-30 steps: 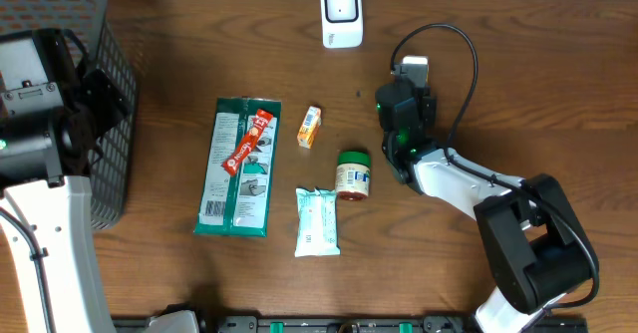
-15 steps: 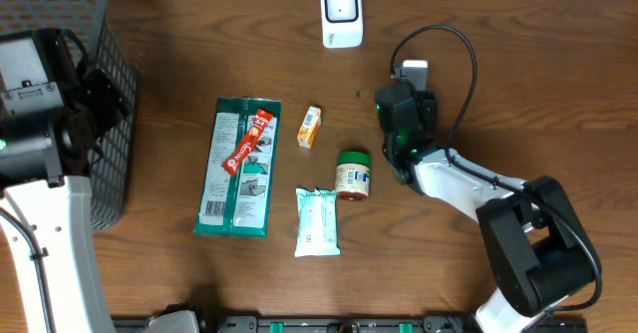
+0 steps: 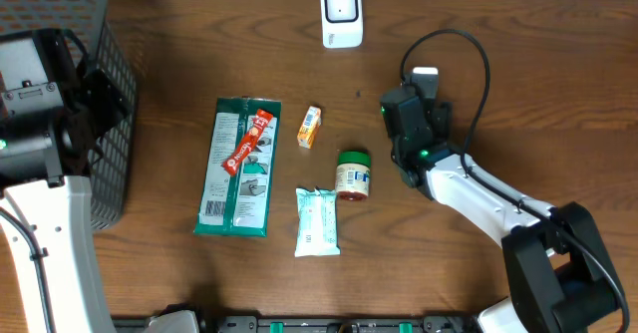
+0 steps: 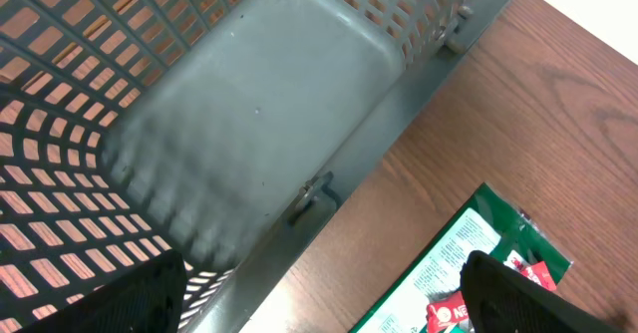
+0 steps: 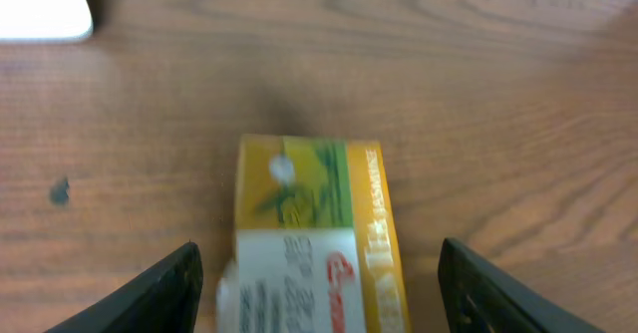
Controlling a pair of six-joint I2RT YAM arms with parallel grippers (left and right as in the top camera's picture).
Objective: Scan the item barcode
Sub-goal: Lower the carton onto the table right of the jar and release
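Yellow carton [image 5: 309,203], printed green and white, lettering blurred: lies flat on the table [image 5: 498,94] at lower centre of the right wrist view, between the fingers of the right gripper [image 5: 317,248]. The jaws stand wide, with bare wood showing on each side of the carton, and nothing is gripped. In the overhead view the gripper body hides this carton, right of centre. Scanner [image 3: 341,14], white: top centre of the overhead frame, up and to the left of the carton, well apart from it. Other stock, centre of the overhead frame, all on the wood and unheld: jar [image 3: 352,174] with a green lid; orange box [image 3: 310,127]; white pack [image 3: 317,220]; green packet [image 3: 236,166] with a red stick [image 3: 247,141] on top. Basket [image 3: 110,94], grey mesh: far left. Left gripper [image 4: 321,273]: above the basket wall, fingers spread wide, holding nothing. Status, as judged: the carton sits short of the scanner with no grip on it, and no frame shows whether its barcode has been read. If unread, what is left is to grasp it, lift it and present its barcode to the scanner.
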